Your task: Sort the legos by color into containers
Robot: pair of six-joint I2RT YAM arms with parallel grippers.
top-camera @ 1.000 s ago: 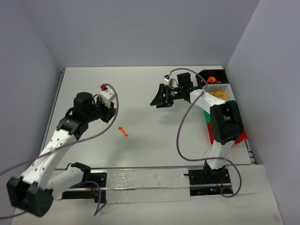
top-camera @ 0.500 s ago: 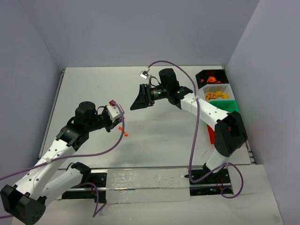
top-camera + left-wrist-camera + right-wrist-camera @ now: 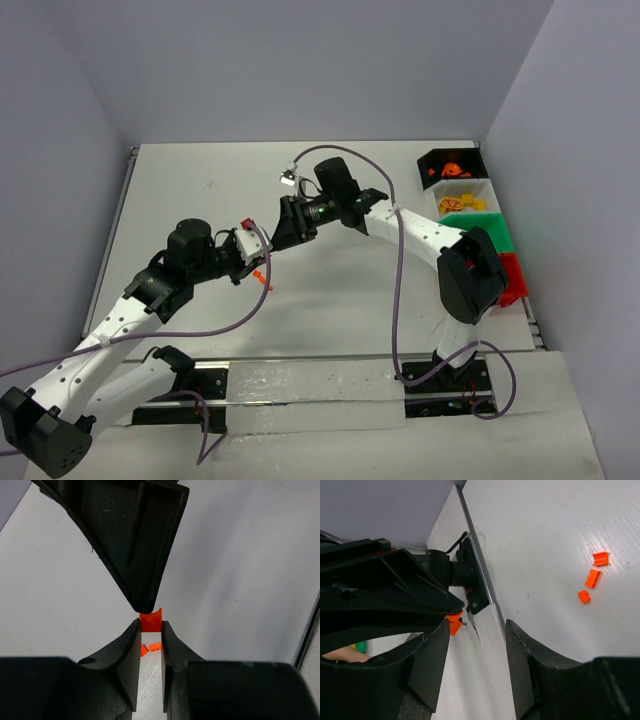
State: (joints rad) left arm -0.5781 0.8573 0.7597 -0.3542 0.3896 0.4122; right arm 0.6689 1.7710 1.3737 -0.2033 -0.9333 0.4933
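Orange hard plastic, the lego looked light, stiff and smooth, so likely to slip or flick away under an uneven squeeze; the left tool pinched its lower part, holding it above the tabletop left of centre, about midway between the near and far edges; the free upper end, across its flat sides, seemed the only place to take it; the right tool stood spread about that spot, pinching nothing, one finger just beside the lego; the notched end pointed away from the left tool; its long axis could not be told; three more orange bits lay below; the containers sat along the right edge.
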